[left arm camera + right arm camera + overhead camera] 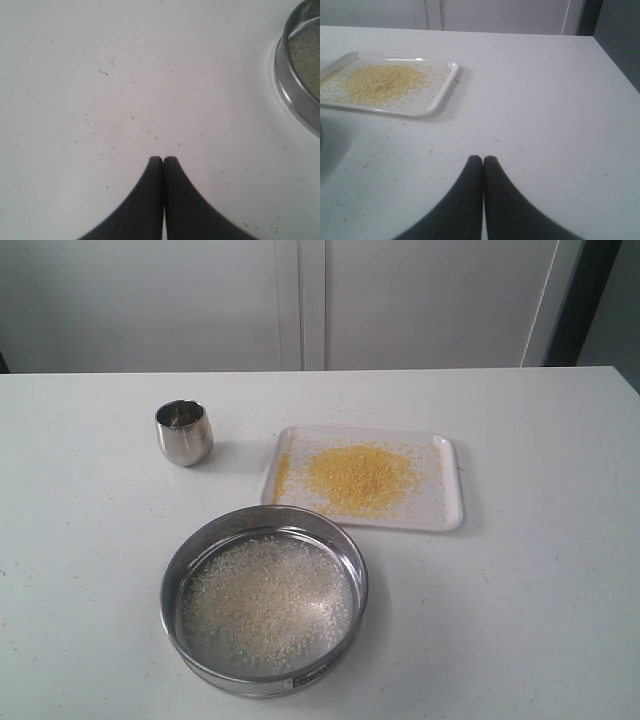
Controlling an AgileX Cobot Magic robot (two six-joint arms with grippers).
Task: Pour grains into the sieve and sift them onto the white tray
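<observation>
Rigid, light-looking steel sieve (232, 677) holding whitish grains (265, 605), prob. slick, best pinched on its thin rim wall; left gripper (163, 160) & right gripper (482, 159) both pressed together, empty.

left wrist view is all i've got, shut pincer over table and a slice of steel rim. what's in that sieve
Observer: Whitish grains, spread over the bottom of the sieve.
Operator: anything sifted out
Observer: Yes, a pile of yellow granules lies on the white tray, just beyond the sieve in the exterior view.
Operator: other arm
Observer: The right pincer is shut and empty over the table, off to the side of the tray.
</observation>
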